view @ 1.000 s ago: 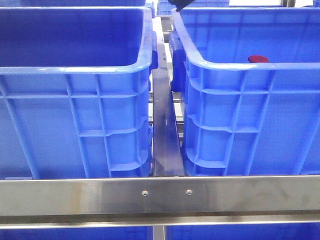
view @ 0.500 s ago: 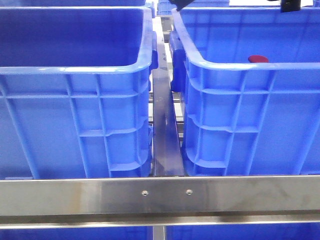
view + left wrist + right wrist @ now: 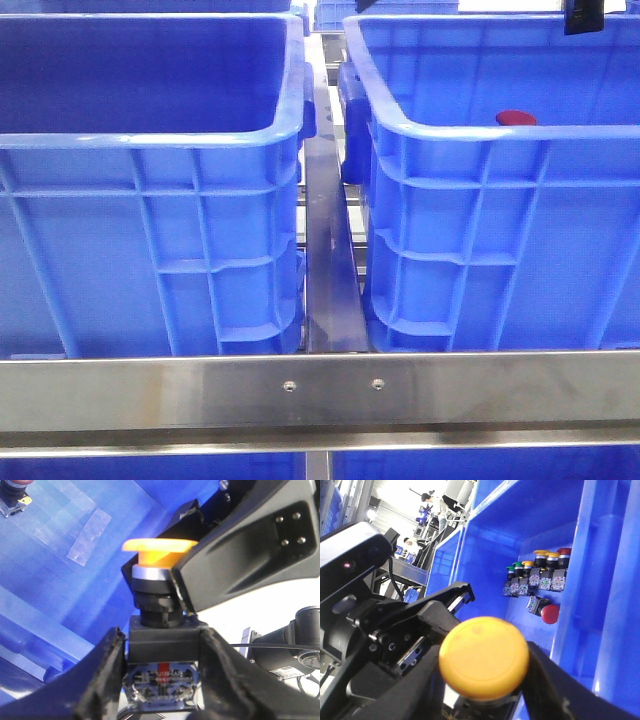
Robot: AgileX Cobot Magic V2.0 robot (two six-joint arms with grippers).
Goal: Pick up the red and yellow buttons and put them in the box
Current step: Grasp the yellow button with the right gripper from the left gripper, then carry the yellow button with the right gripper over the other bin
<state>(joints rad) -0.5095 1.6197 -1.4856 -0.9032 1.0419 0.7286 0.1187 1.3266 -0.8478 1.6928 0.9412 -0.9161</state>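
Note:
The yellow button (image 3: 159, 545), an orange-yellow domed cap on a black switch body, is held up in the air. My left gripper (image 3: 162, 652) is shut on its black body. My right gripper (image 3: 485, 690) closes round its collar under the cap (image 3: 484, 656), one finger (image 3: 240, 560) pressing beside the cap. The red button (image 3: 516, 118) lies inside the right blue crate (image 3: 480, 130), also in the right wrist view (image 3: 550, 613). The left blue crate (image 3: 150, 135) shows no contents from the front. Only dark parts of the arms show in the front view.
A row of several push-buttons with green, yellow and red caps (image 3: 535, 575) stands on the crate floor (image 3: 485, 555). Another red-capped switch (image 3: 14, 490) lies on the crate floor below. A steel rail (image 3: 330, 250) runs between the crates; a steel bar (image 3: 320, 390) crosses in front.
The dark gripper part at the top middle of the front view has moved up, almost out of the picture. A dark arm part has come in at the top right.

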